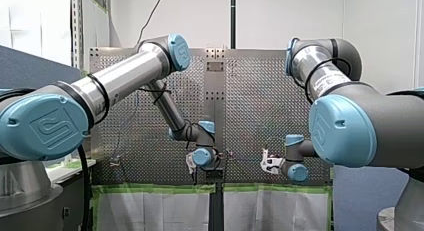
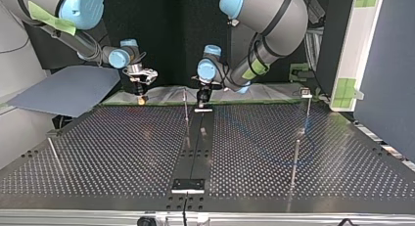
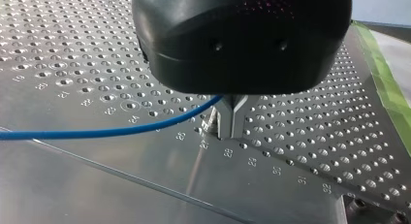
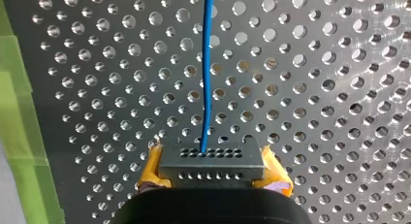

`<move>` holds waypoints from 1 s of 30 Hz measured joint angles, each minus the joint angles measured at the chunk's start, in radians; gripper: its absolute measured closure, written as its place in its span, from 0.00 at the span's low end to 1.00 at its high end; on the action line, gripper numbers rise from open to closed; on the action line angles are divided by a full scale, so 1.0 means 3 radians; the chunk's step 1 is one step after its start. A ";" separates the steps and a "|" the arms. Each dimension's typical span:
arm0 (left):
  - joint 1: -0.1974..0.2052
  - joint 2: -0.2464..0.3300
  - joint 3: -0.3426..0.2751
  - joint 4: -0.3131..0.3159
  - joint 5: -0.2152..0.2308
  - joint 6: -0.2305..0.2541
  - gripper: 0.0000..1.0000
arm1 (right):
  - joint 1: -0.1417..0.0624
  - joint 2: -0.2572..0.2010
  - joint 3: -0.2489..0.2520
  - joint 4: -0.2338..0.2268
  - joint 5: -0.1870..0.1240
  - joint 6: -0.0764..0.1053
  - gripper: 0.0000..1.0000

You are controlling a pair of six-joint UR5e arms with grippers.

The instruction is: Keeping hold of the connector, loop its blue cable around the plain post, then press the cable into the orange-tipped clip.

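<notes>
At the top view's far left a blue-grey sheet [image 2: 68,89] lies beyond the desk [image 2: 122,152], and a left post [image 2: 55,155] stands by the near left corner. Next, at the far edge, my right hand [image 2: 141,91] hangs just above the desk. Its wrist view shows yellow pads [image 4: 274,174] clamped on both sides of the grey connector [image 4: 212,161], whose face carries two rows of small holes. The blue cable [image 4: 207,64] leaves the upper row and runs straight ahead over the perforated plate, with green tape [image 4: 19,112] off to one side. Right of that hand stands a slim middle post [image 2: 186,113]. Just beside it my left hand [image 2: 202,98] sits low over the dark centre strip [image 2: 198,147]. Its metal fingers [image 3: 231,120] are pinched on the cable, which trails off sideways just above the desk, and the black body hides their upper part. Further right stand a near post [image 2: 296,157] and a far post [image 2: 307,113] topped by a small block [image 2: 306,92]. In the top view the cable is too faint to trace, and which fitting is the clip I cannot tell.
</notes>
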State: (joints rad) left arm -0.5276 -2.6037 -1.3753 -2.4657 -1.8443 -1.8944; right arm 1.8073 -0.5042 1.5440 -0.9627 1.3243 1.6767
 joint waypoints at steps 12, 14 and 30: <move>0.0008 0.0000 0.0021 -0.0010 -0.0001 0.0000 1.00 | -0.0006 0.0001 -0.0113 0.0075 -0.0006 0.0021 1.00; 0.0008 0.0000 0.0026 -0.0014 -0.0001 0.0000 1.00 | -0.0007 0.0001 -0.0123 0.0081 -0.0006 0.0024 1.00; 0.0009 0.0000 0.0035 -0.0053 -0.0001 0.0004 1.00 | -0.0013 0.0000 -0.0133 0.0104 -0.0006 0.0026 1.00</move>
State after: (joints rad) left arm -0.5250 -2.6037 -1.3649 -2.4817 -1.8447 -1.8932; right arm 1.8033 -0.5041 1.5041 -0.9314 1.3224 1.6846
